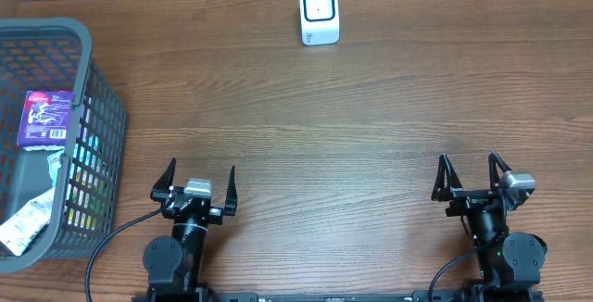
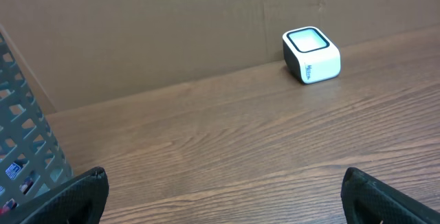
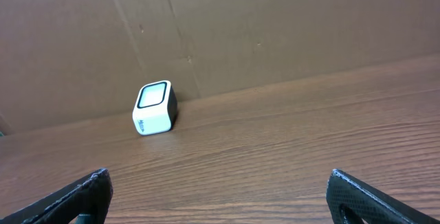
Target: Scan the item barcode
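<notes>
You have a brown wood-grain table (image 1: pixel 371 126) spanning the whole view from left to right. Along its far edge stands a plain cardboard wall (image 3: pixel 275 25) with visible seams. At the left edge sits a grey plastic basket (image 1: pixel 104 126) with slotted side walls.

Basket (image 1: pixel 102 126) at left edge of table (image 1: pixel 324 135), packet (image 1: pixel 46 117) inside it, scanner (image 1: pixel 320 13) at far centre, well apart

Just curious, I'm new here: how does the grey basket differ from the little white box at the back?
The basket is dark grey with open lattice walls; the white box is solid, with a dark-framed window. The basket is far bigger than the white box. The basket holds packets; the white box stands alone. Both rest on the wooden table.
</notes>
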You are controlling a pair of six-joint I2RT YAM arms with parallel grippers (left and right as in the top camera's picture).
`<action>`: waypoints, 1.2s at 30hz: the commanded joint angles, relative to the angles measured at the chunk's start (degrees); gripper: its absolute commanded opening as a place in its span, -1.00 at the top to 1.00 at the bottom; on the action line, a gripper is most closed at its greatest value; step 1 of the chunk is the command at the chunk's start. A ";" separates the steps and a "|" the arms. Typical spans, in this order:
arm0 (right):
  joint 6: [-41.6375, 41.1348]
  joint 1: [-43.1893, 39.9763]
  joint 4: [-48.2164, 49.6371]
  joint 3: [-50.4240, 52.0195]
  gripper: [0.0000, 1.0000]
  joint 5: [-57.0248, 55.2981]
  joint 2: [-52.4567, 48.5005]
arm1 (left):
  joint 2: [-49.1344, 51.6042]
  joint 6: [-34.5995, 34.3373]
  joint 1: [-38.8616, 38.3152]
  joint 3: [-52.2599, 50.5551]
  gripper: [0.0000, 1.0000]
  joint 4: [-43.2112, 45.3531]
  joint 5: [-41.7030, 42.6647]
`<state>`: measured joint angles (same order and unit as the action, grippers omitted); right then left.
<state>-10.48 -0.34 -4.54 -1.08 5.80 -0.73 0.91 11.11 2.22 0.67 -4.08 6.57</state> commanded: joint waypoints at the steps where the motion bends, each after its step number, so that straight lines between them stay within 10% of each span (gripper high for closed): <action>1: 0.07 0.33 0.28 0.61 -1.00 0.31 0.46 | -0.63 0.26 -0.28 -0.35 -0.99 0.02 -0.79; 23: 0.07 0.33 2.62 -2.01 -1.00 10.95 0.42 | -0.48 -3.82 -0.28 2.75 -1.00 -0.76 7.02; 36: 0.37 0.33 -6.95 -28.83 -1.00 15.37 -15.67 | 21.49 -3.39 -0.28 37.38 -1.00 -20.44 6.99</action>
<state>-10.48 -0.34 -7.44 -22.00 20.16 -11.49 15.11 8.25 2.22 27.64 -20.08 12.82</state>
